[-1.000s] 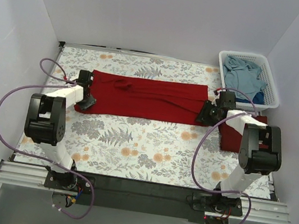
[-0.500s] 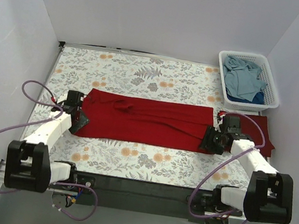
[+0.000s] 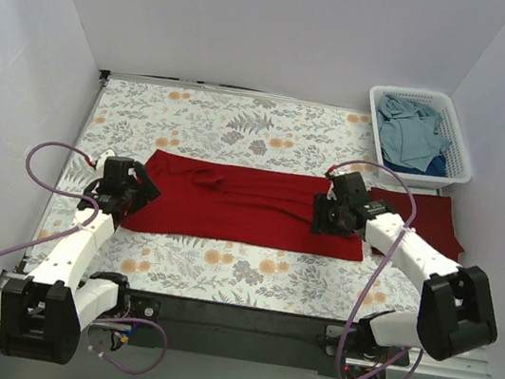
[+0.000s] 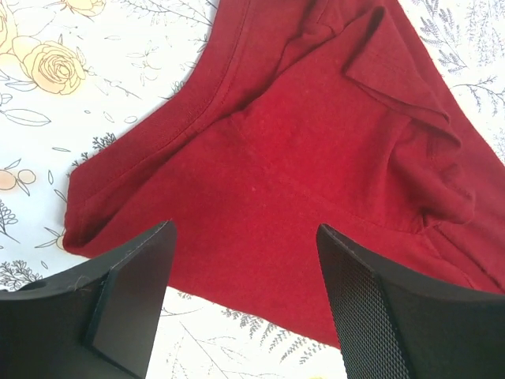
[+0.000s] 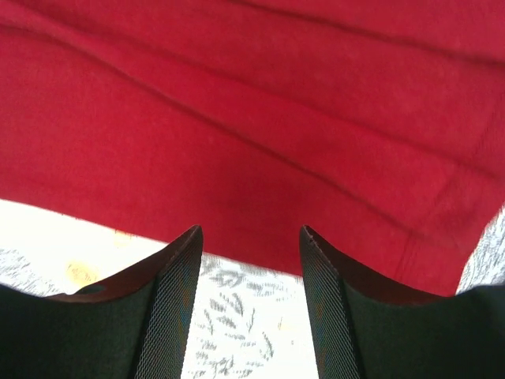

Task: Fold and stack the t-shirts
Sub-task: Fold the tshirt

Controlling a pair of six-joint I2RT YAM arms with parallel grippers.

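Note:
A bright red t-shirt, folded into a long strip, lies across the middle of the table. My left gripper is open and empty at its left end; the left wrist view shows the shirt beyond the spread fingers. My right gripper is open and empty over the strip's right part, near its front edge. A darker maroon t-shirt lies folded at the right. Dusty blue t-shirts lie crumpled in the basket.
A white lattice basket stands at the back right corner. The table has a floral cloth. White walls close in the left, back and right sides. Purple cables loop beside both arms.
The red shirt was dragged toward the front of the table by both grippers. Both grippers have let go of it. The right gripper has moved left over the shirt.

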